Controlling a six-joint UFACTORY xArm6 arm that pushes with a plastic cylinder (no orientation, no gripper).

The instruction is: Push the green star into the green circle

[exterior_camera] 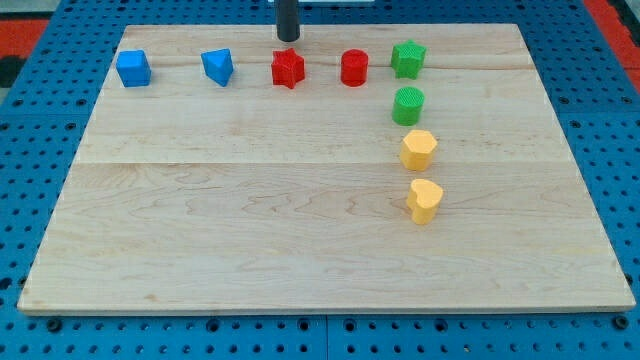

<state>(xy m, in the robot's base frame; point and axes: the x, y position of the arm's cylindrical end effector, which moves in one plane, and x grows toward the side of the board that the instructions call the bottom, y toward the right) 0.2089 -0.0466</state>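
Observation:
The green star (408, 58) sits near the board's top edge, right of centre. The green circle (408, 105), a round green block, lies just below it with a small gap between them. My tip (288, 38) is at the top of the board, just above the red star (287, 68), well to the view's left of the green star. The rod comes down from the view's top edge.
A row runs along the top: a blue cube (133, 68), a blue wedge-like block (217, 66), the red star, a red cylinder (354, 68). Below the green circle lie a yellow hexagon (419, 149) and a yellow heart (424, 200). The wooden board (250, 220) rests on a blue pegboard.

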